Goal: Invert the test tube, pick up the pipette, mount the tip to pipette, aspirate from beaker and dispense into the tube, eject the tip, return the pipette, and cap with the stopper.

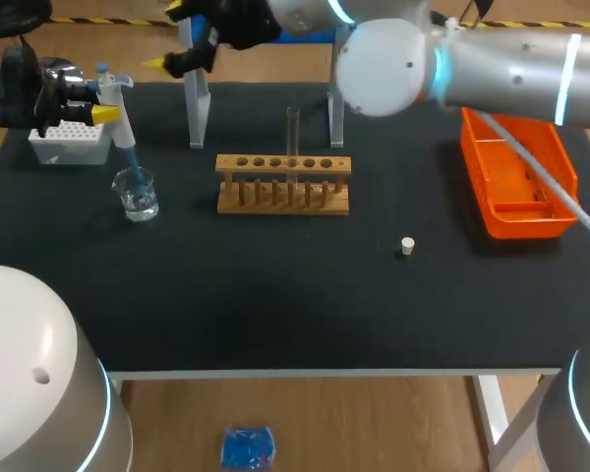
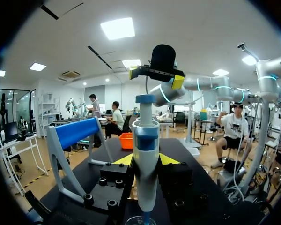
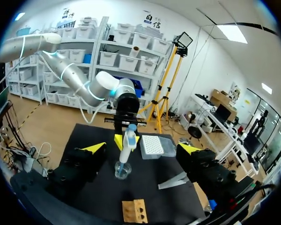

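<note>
Head view: left gripper [image 1: 111, 98] clamped on the pipette [image 1: 125, 138], both yellow tips pressing the body from two sides. The pipette is near-vertical w/ its lower end down inside the beaker [image 1: 137, 194], which sits just in front of the tip box [image 1: 69, 145]. Left wrist view confirms: the pipette [image 2: 145, 154] is held between the fingers and the beaker rim [image 2: 140, 219] sits directly below.

Right gripper [image 1: 172, 39] hangs at the back over the pipette stand [image 1: 198, 108], jaws spread wide, nothing in them. The right wrist view shows the same: fingers [image 3: 94, 147] well apart, w/ the beaker [image 3: 122, 169] and rack [image 3: 133, 211] ahead.

Test tube [image 1: 293, 128] upright in the wooden rack [image 1: 283, 184], mid-table. Stopper [image 1: 407, 246] lies loose near the rack, not in the tube. Orange tray [image 1: 516, 177] at far right.

Judged step: aspirate from beaker. Liquid level vs. tip depth is too small to read.

Risks you should watch:
- Tip too shallow → air drawn, short vol.
- Tip driven into glass floor or wall → light beaker slides or tips, or the tip is knocked loose.
- Lifting out off-vertical → tip catches rim and drags beaker.
- Transfer to tube: narrow mouth, so small misalignment → dispense down the outside or onto rack. Drips en route are likely if you move fast.
- Right arm crosses over the rear of the table, so keep your left-arm path low and forward.
</note>
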Robot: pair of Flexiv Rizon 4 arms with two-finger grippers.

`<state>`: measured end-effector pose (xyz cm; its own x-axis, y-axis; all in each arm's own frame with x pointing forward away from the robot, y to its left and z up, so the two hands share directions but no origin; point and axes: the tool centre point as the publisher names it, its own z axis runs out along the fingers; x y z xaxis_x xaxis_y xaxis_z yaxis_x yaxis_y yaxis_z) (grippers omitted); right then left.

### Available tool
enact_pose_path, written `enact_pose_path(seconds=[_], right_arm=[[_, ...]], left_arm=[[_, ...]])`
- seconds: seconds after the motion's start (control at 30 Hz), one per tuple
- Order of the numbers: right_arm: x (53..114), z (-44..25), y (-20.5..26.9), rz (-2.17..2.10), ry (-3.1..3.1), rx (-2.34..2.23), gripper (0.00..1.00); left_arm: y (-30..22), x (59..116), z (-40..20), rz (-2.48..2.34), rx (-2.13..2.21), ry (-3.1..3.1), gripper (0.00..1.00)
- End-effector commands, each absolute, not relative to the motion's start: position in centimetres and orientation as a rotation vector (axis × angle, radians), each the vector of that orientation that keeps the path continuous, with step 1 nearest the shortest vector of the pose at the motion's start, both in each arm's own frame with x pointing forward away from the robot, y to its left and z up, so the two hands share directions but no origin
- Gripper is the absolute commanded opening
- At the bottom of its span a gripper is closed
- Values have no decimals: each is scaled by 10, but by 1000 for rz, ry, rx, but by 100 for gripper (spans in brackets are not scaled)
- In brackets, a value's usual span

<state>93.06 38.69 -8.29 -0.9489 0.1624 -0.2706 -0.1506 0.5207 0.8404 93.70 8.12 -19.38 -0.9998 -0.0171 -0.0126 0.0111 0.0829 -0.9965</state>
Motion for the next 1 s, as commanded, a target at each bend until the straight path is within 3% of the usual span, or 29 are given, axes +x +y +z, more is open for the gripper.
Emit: enact_pose_path(seconds=[0.03,0.5,1.0], right_arm=[[919,-64,324,1408,2446,-8,100],[926,-90,223,1436,2417,60,100],[927,-153,165,1476,2438,61,100]], left_arm=[[82,937,-193,-2113,-5,2300,0],[82,937,-193,-2113,-5,2300,0],[82,937,-193,-2113,-5,2300,0]])
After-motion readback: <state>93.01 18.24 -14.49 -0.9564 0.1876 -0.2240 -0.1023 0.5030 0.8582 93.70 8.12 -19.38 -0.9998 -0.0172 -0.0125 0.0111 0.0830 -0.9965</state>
